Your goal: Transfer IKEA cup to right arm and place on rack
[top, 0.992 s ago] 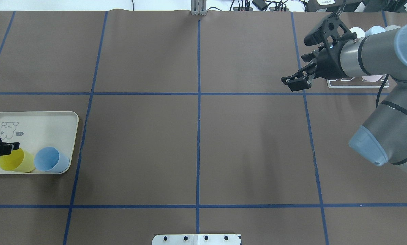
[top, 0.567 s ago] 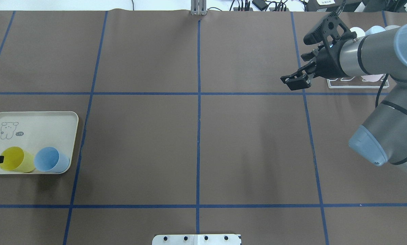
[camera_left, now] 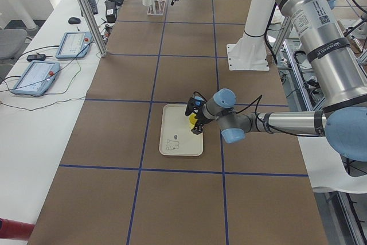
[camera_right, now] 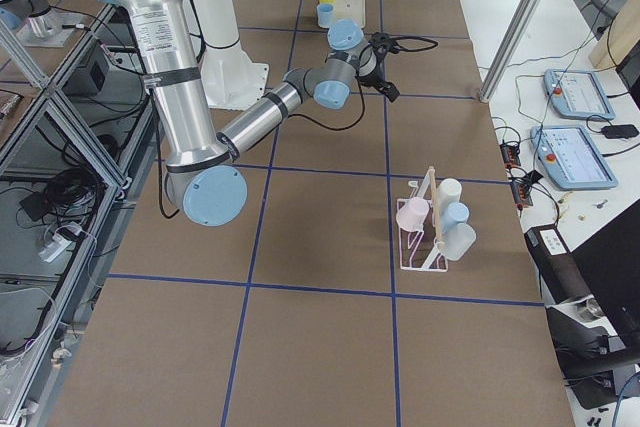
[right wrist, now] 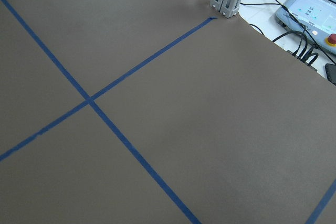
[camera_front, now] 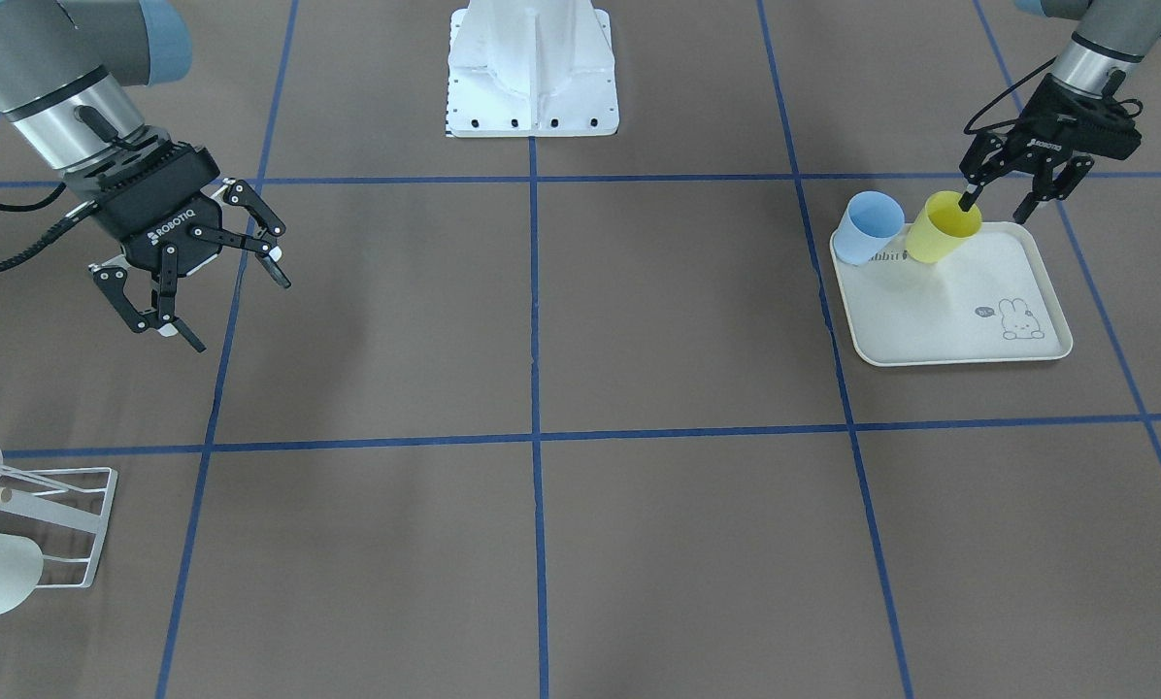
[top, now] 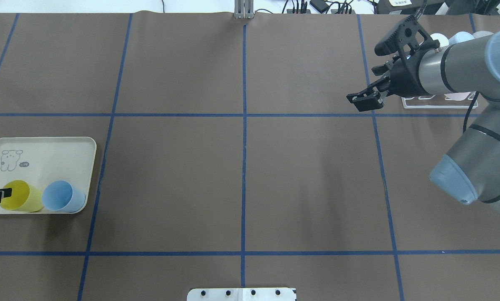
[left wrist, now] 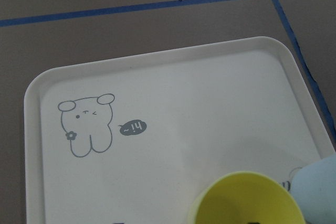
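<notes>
Left pincer (camera_front: 996, 210) has slid down the overhead frame's left edge. It is spread, one finger inside the yellow cup (camera_front: 942, 228) on the tray (camera_front: 959, 330), upper right. It should clench squarely on the wall, then lift straight. Right pincer (camera_front: 241, 313) is spread and empty, upper left.

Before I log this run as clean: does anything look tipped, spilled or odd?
Nothing stands out. The yellow cup and blue cup stand upright on the tray, nothing spilled; the left gripper straddles the yellow cup's rim, open.
</notes>
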You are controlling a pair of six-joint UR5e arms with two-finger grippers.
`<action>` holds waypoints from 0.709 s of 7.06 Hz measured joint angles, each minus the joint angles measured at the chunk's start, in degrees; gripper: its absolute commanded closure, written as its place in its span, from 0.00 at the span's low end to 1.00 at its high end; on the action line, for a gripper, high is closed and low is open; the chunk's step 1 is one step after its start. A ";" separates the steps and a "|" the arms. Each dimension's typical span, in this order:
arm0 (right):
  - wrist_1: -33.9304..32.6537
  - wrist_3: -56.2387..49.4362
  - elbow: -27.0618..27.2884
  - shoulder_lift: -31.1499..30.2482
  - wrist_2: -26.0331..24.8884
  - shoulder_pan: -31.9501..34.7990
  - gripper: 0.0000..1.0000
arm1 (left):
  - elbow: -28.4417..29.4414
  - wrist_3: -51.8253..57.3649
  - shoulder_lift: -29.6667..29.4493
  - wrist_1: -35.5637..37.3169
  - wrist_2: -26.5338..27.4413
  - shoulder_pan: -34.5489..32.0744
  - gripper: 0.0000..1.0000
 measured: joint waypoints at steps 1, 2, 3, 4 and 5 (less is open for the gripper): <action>0.00 0.00 0.00 -0.06 -0.01 -0.01 0.00 | 0.79 -0.05 -0.48 -0.01 0.00 0.05 0.63; 0.02 -0.03 0.00 -0.10 -0.01 -0.01 0.00 | 1.49 -0.06 -1.03 -0.05 -0.02 0.14 0.68; 0.06 -0.04 0.00 -0.12 -0.01 0.00 0.00 | 1.78 -0.09 -1.34 -0.07 -0.06 0.27 0.74; 0.08 -0.05 0.00 -0.14 -0.01 0.01 0.00 | 1.85 -0.12 -1.47 -0.08 -0.10 0.45 0.84; 0.08 -0.03 0.00 -0.14 0.01 0.02 0.00 | 1.83 -0.10 -1.48 -0.10 -0.19 0.52 1.00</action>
